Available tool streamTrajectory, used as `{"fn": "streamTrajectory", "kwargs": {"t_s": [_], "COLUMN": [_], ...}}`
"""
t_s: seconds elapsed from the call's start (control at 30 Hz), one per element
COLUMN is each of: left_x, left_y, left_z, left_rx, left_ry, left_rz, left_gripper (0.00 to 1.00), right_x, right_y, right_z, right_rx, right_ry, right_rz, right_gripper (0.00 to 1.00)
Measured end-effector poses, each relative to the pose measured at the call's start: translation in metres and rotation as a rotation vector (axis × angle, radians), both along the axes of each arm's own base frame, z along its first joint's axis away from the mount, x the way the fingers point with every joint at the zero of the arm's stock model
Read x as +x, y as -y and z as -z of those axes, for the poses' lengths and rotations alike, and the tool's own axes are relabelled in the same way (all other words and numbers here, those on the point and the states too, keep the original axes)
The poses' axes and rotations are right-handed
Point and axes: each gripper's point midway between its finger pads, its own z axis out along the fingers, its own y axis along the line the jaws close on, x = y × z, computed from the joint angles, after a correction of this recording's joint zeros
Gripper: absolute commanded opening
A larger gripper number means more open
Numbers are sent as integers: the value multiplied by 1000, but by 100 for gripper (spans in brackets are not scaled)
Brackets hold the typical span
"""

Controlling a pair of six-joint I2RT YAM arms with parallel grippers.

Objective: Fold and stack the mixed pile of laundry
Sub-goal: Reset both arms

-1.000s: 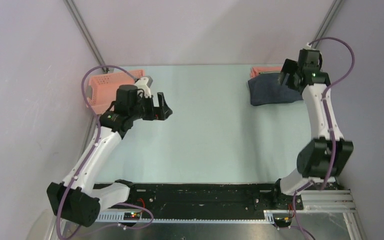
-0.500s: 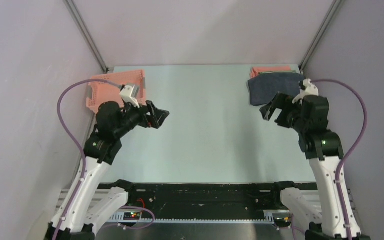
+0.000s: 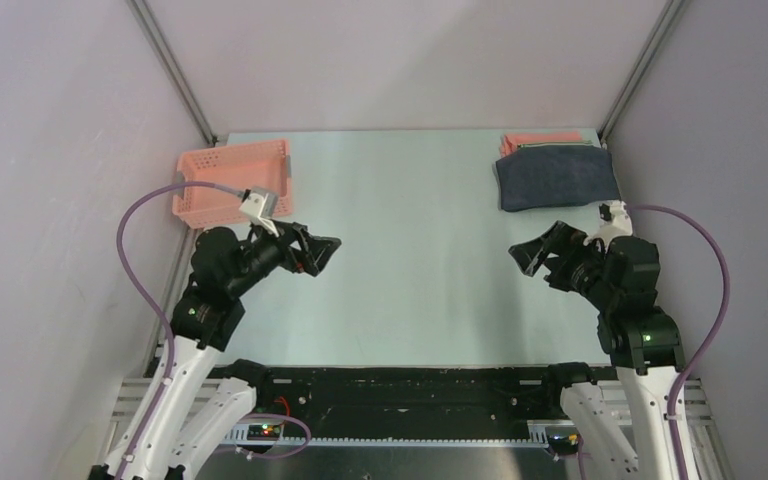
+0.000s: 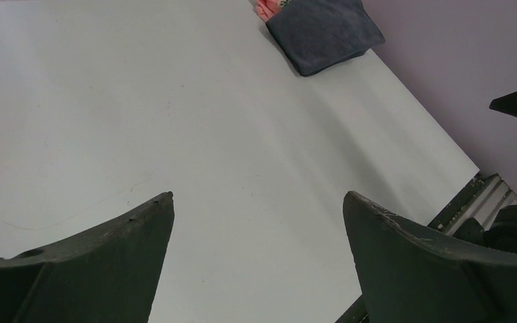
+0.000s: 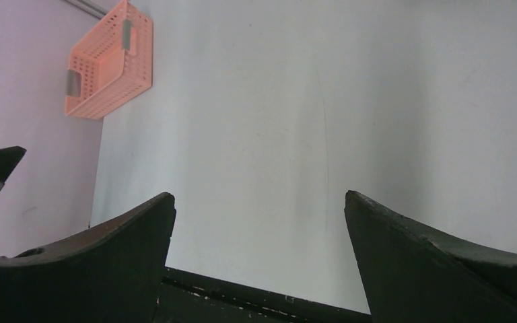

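laundry pile (image 3: 550, 160) sits as a folded stack in the far right corner of the pale table (image 3: 410, 200), well apart from both grippers. the dark navy-grey garment (image 3: 558, 182) lies on top, and an edge of the salmon-pink shirt (image 3: 540, 138) shows along its far side.

the right gripper (image 3: 526, 258) hovers over the table on the near side of the stack, its fingers spread wide with nothing between them. the left gripper (image 3: 322, 250) hangs over the left half of the table, near the pink lattice basket (image 3: 230, 180) and right across the table from the stack. its jaws also stand parted, holding nothing.

the green-and-white striped garment (image 4: 284, 3) shows only as a speck at the top edge of the left wrist view, beside the pink cloth. it is cut off by the frame and too small to make out its pattern. how much of the shirt lies under the navy piece is hidden.

the right wrist view does not take in the stack. it shows the basket at the far left against the lilac wall (image 5: 13, 81). two grey patches (image 5: 126, 33) sit on the basket's side, and whether they carry writing is too small to tell.
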Motion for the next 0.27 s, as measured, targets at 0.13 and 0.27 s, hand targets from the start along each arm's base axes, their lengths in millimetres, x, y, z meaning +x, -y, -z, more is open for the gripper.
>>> {"fn": "streamTrajectory", "kwargs": {"t_s": [0.13, 0.27], "left_x": [1, 1], "left_y": [1, 2], "left_z": [3, 3], "left_rx": [-2, -3], "left_ry": [-14, -13], "left_rz": [2, 10], "left_gripper": [100, 100], "right_x": [1, 3], "right_y": [-1, -1], "right_z": [-3, -2], "right_rx": [7, 6], "right_ry": [14, 11], "right_rz": [-4, -5], "right_gripper": [100, 99]}}
